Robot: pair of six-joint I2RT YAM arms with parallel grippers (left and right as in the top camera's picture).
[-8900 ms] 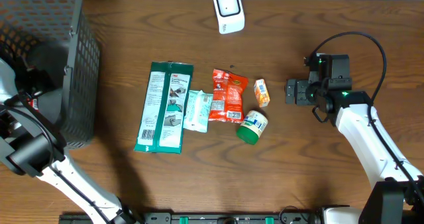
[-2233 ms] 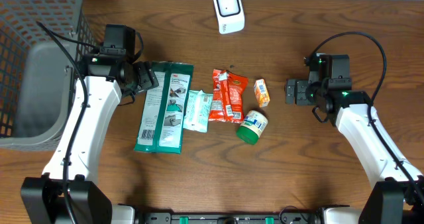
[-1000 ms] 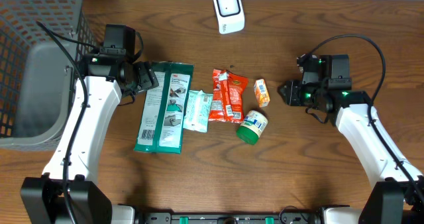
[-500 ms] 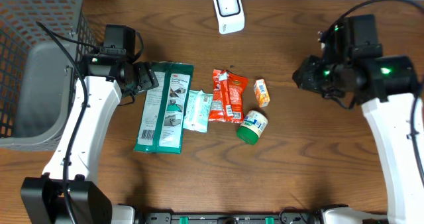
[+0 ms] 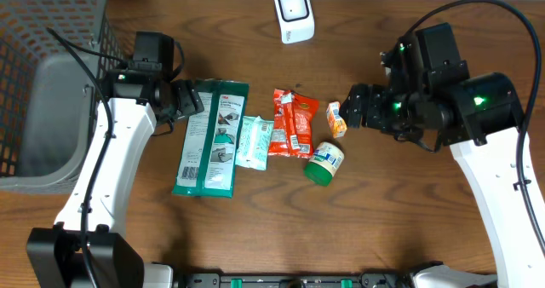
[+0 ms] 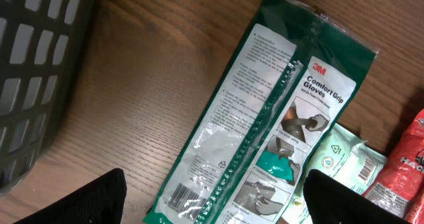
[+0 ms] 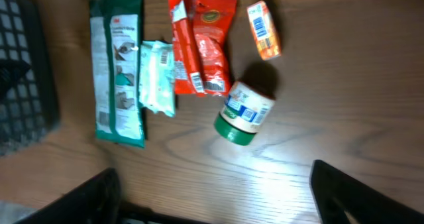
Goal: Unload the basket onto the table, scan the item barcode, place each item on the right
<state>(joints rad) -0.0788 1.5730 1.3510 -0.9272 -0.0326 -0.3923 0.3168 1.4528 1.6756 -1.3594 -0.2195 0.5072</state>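
Observation:
Six items lie mid-table: a green glove package [image 5: 211,139], a pale wipes packet [image 5: 254,142], a red snack packet [image 5: 293,123] with a slim red packet on top, a small orange box [image 5: 337,118] and a green-lidded jar [image 5: 324,163]. The white scanner [image 5: 294,14] stands at the back. My left gripper [image 5: 194,100] is open at the glove package's top left corner. In the left wrist view that gripper [image 6: 212,207] has the package [image 6: 265,118] between its spread fingers, its barcode showing. My right gripper [image 5: 354,107] is open just right of the orange box. In the right wrist view it [image 7: 215,197] is empty, high above the jar [image 7: 243,114].
A grey mesh basket [image 5: 51,83] fills the far left corner, close behind the left arm. Bare wood shows along the front edge and to the right of the items.
The right arm has lifted and swung left toward the items. Its jaws have gone from fully open to slightly less open. The left arm has risen and swung right.

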